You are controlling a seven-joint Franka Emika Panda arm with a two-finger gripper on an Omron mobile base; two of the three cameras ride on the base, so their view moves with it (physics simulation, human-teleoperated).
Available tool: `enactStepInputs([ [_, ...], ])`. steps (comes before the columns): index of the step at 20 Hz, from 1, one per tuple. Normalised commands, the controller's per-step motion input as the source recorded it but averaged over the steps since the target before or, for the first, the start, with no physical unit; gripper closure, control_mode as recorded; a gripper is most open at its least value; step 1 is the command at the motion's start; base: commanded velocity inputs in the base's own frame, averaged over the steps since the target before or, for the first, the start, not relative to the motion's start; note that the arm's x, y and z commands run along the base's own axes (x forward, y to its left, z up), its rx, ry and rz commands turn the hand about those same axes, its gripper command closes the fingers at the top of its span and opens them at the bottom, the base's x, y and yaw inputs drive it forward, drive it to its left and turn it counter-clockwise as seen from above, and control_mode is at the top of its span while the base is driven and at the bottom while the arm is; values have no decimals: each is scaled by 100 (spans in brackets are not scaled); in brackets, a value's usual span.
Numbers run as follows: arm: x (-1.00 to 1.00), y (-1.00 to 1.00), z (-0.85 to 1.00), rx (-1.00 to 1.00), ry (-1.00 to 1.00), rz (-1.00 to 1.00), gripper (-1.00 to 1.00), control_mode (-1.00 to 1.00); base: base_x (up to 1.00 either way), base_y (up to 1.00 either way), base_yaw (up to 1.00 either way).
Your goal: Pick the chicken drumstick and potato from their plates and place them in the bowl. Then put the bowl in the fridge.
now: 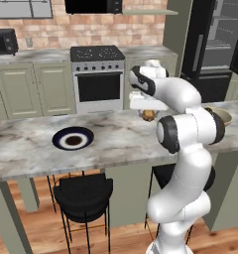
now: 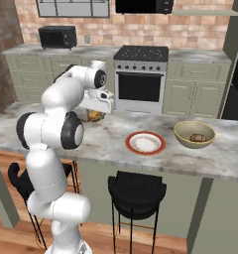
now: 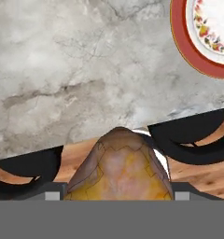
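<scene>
Drumstick [image 3: 118, 168] in hand [image 2: 95, 116] above counter [image 3: 62, 70]

Two base cameras look forward and down from behind the arm, one from its left, one from its right, both facing the brick far wall. They share the marble desk [image 1: 36, 149], the steel oven [image 1: 98, 79] and the tan bowl [image 2: 194, 134]. The hand camera looks steeply down from close above the desk, taking in the near edge, stool tops below it, and part of the orange-red-rimmed plate [image 3: 181, 39] that the right base view also shows.
</scene>
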Motion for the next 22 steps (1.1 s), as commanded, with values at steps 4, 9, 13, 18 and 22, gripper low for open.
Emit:
enactStepInputs([
  [4,-2,-67,7,0,0,-33,100,-100,0,0,0],
  [9,0,-59,3,-1,0,-41,100,-100,0,0,0],
  [13,0,-60,2,-6,0,-37,100,-100,0,0,0],
  [18,0,-66,3,-12,0,-29,100,-100,0,0,0],
  [22,0,-71,1,-15,0,-22,100,-100,0,0,0],
])
